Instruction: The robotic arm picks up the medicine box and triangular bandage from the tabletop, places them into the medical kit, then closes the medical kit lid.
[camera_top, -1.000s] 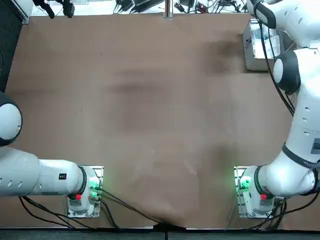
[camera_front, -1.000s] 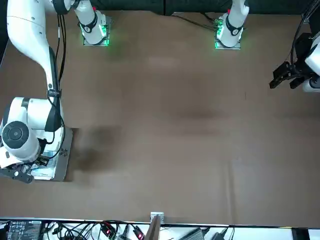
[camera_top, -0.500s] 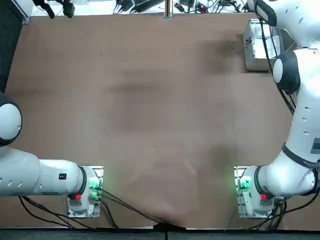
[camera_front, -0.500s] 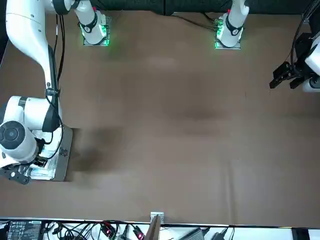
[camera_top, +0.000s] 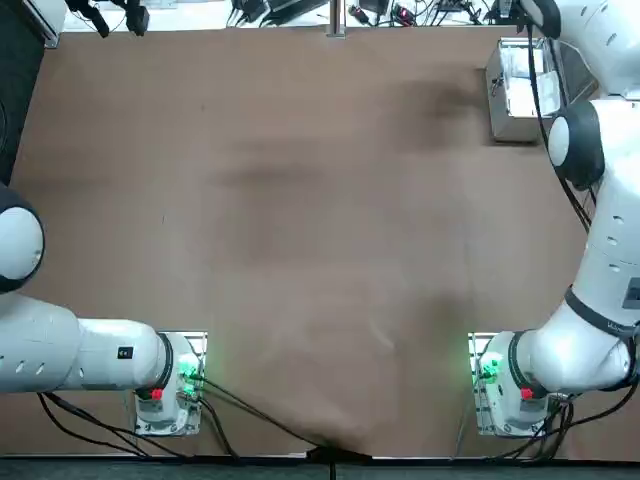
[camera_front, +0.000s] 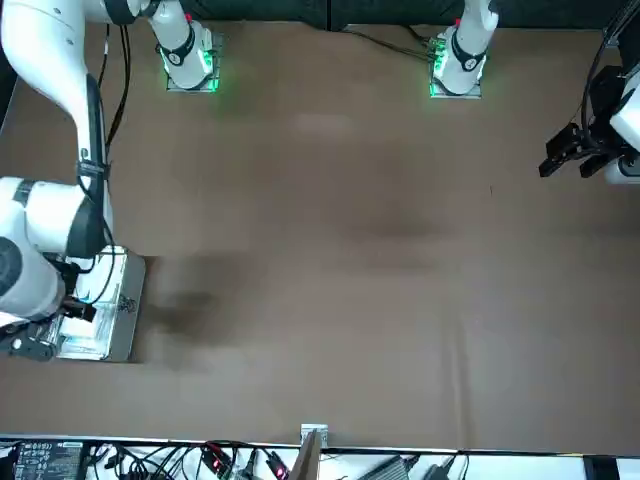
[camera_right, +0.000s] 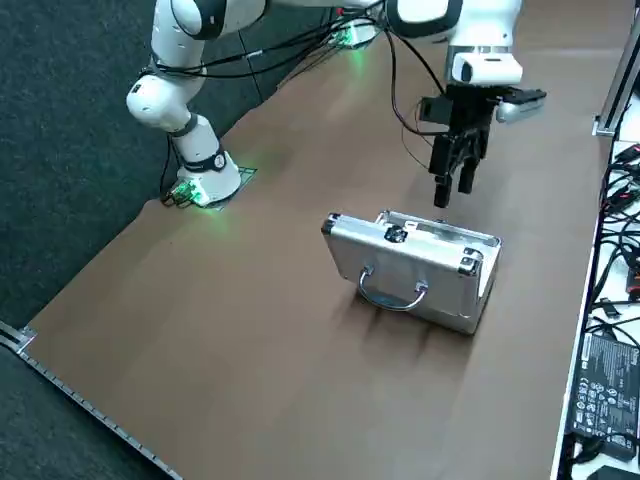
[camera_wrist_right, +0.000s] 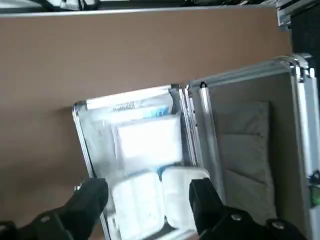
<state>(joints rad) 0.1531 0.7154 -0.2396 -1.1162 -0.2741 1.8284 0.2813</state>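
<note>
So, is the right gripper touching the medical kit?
Apart: the right side view shows brown table between the right gripper and the medical kit.

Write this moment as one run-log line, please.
right gripper: open, above kit | white box, two-lobed packet: inside kit | lid: open, not yet closed
</note>
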